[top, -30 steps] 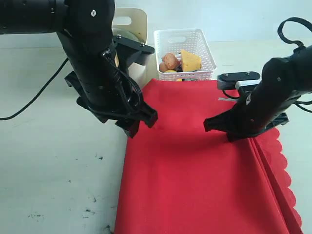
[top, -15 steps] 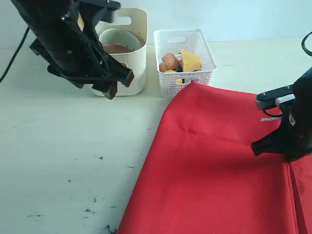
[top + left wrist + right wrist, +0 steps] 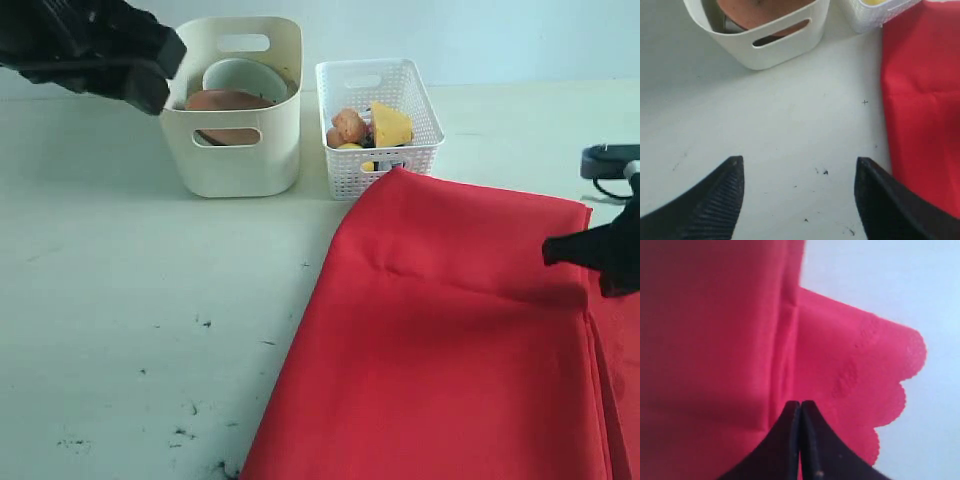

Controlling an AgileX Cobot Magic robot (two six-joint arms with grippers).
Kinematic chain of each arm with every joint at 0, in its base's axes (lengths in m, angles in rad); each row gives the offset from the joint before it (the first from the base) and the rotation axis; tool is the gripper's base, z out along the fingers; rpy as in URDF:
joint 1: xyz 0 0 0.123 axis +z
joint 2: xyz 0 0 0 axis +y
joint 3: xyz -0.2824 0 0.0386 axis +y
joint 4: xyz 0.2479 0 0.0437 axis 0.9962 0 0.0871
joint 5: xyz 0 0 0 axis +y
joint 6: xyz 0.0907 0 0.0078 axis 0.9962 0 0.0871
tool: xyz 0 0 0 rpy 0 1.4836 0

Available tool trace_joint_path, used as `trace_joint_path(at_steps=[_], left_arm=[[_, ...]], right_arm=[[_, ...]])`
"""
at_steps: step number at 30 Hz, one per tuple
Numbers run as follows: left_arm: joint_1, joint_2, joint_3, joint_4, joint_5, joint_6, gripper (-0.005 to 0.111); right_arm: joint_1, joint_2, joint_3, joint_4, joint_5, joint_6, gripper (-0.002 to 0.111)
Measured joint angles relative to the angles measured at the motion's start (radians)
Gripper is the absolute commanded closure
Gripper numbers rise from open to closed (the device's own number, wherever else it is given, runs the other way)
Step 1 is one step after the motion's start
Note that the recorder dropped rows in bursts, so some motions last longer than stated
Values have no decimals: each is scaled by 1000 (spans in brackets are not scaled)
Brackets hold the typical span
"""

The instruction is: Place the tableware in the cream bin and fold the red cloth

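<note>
The red cloth (image 3: 440, 340) has slewed toward 3 o'clock on the desk (image 3: 120, 300). Its long axis now runs from 7 to 1 o'clock, with the far corner just beside the white basket (image 3: 385, 165). The right hand (image 3: 552, 251), clenched, sits at the cloth's folded edge; it pinches no fabric. The left hand (image 3: 799, 162), released, has withdrawn to 10 o'clock past the cream bin (image 3: 235, 160), so the folding looks unfinished.

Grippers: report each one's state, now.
Left gripper: open, holding nothing.
Right gripper: shut, at the cloth; holding nothing.
</note>
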Motion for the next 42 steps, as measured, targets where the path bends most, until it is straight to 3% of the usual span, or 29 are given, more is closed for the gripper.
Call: trace_joint_path(at_steps=[5, 6, 10, 14, 18, 25, 33, 42], left_arm=[[2, -92, 0, 47, 19, -12, 45], [2, -128, 0, 67, 22, -24, 45], [2, -262, 0, 113, 23, -78, 45], [2, -410, 0, 139, 26, -108, 45], [2, -557, 0, 157, 70, -114, 45], [2, -719, 0, 216, 142, -115, 45], [2, -801, 0, 242, 152, -131, 45], [2, -820, 0, 246, 156, -133, 45]], right_arm=[[0, -145, 2, 331, 42, -322, 108], [20, -162, 2, 449, 62, -440, 108], [170, -137, 2, 534, 71, -524, 108], [256, -45, 2, 540, 39, -508, 108], [266, 79, 2, 478, 27, -427, 108], [272, 148, -16, 130, 31, -79, 108], [155, 197, -50, -3, 9, 13, 108], [-73, 241, -70, -105, -116, 21, 108]])
